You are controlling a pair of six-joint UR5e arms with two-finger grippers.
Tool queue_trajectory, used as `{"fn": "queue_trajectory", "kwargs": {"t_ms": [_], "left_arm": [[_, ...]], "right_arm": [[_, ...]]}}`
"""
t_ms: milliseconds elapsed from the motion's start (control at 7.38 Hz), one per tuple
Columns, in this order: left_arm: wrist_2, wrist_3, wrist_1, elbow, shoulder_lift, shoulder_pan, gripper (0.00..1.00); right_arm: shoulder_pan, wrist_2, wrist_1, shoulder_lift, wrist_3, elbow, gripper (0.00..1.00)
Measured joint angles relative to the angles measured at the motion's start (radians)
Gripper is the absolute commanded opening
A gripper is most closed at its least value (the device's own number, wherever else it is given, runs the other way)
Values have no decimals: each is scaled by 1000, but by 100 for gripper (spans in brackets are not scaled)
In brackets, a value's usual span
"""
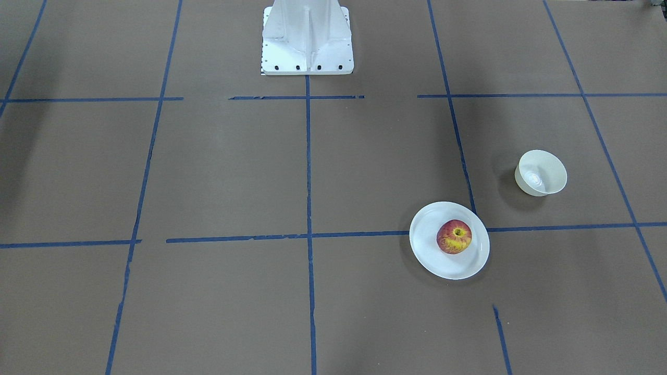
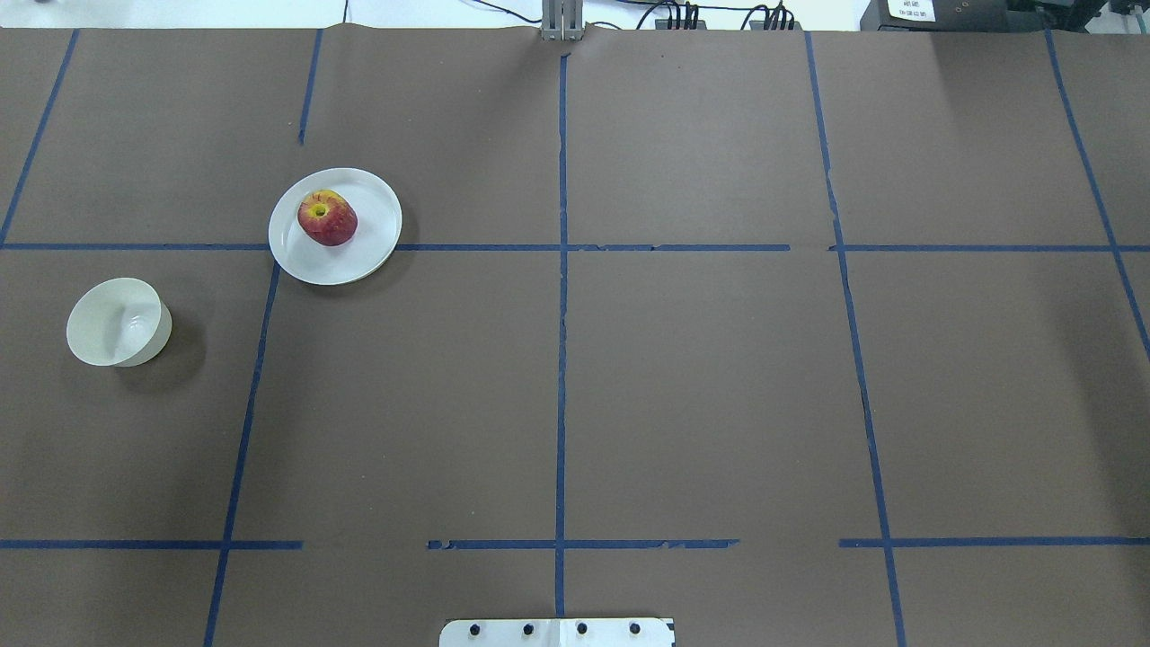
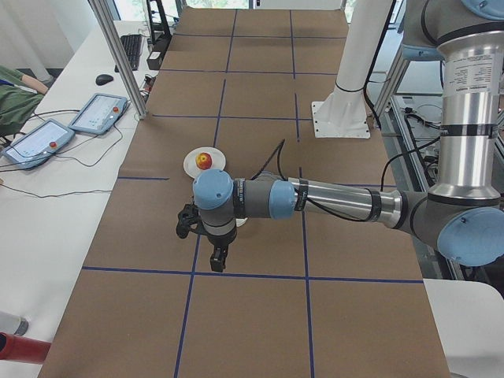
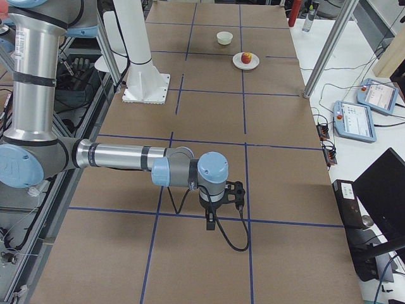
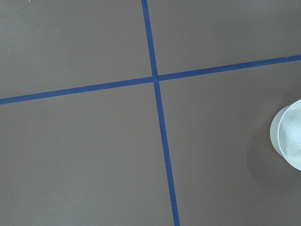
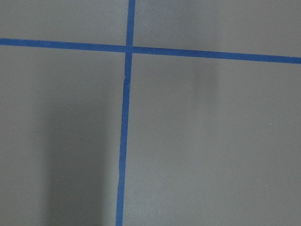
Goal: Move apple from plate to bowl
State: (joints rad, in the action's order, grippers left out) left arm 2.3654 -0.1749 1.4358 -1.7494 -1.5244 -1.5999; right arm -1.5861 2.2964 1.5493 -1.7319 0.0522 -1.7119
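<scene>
Brown paper worktop (image 2: 683, 377) is bearing a round red-yellow apple (image 2: 327, 218) on a flat white plate (image 2: 377, 220), awaiting pickup; whether either arm's jaws are apart, I cannot tell.

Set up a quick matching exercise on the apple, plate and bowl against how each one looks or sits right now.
Things:
1. apple
2. plate
3. bowl

States:
A. deep, cream-white, empty
B. flat, white, lying across blue tape
C. red and yellow, stem dimple up, resting on the plate

Pairs: 1-C; 2-B; 3-A
</scene>
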Motion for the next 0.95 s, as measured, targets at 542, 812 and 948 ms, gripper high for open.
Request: {"fn": "queue_trajectory", "kwargs": {"t_ms": [542,812,948], "left_arm": [[7,5,1,-6,-15,2,100],[11,14,65,-7,-21,6,100],[10,59,124,-12,-24,23,100]], "right_arm": [[0,0,0,1,0,0,100],[0,0,0,0,0,0,100],[0,0,1,0,0,0,100]]}}
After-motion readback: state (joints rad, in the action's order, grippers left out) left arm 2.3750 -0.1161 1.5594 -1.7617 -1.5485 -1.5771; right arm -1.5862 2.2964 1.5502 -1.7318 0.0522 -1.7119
